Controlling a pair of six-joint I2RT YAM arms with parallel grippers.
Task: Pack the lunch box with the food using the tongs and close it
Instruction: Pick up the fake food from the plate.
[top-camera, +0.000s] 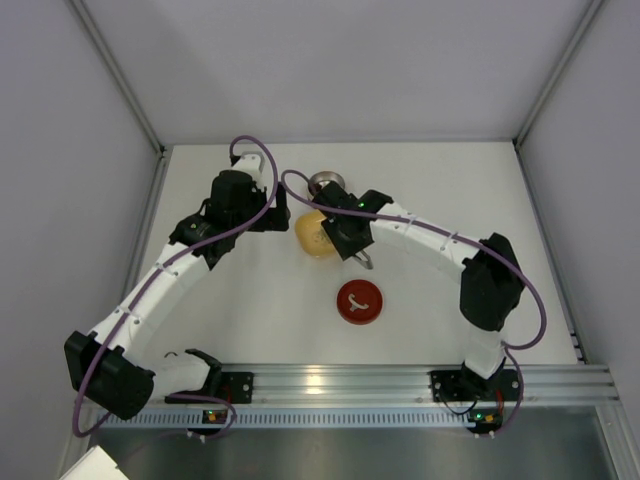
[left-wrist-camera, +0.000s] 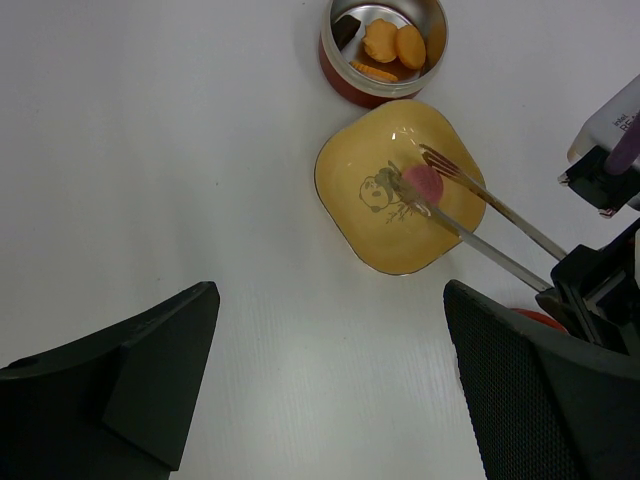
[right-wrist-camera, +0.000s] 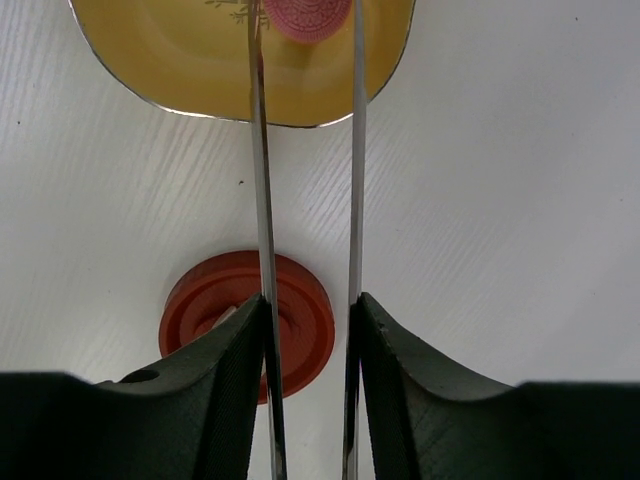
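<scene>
The lunch box (left-wrist-camera: 383, 50), a small red tin with a shiny inside, stands open beyond the yellow dish and holds orange food (left-wrist-camera: 395, 45) and a brown piece (left-wrist-camera: 345, 30). A pink piece of food (left-wrist-camera: 424, 182) lies on the dish. My right gripper (right-wrist-camera: 310, 300) is shut on the tongs (right-wrist-camera: 259, 180), whose two tips (left-wrist-camera: 478, 243) reach over the dish and flank the pink piece (right-wrist-camera: 305, 18). The red lid (top-camera: 359, 302) lies flat on the table below that gripper. My left gripper (left-wrist-camera: 328, 290) hangs open over bare table, near the dish, with nothing between its fingers.
The yellow rounded-square dish (left-wrist-camera: 350, 200) with a panda print sits between the tin and the lid. White walls enclose the table on the left, right and far sides. The two arms arch toward each other over the middle (top-camera: 315, 235).
</scene>
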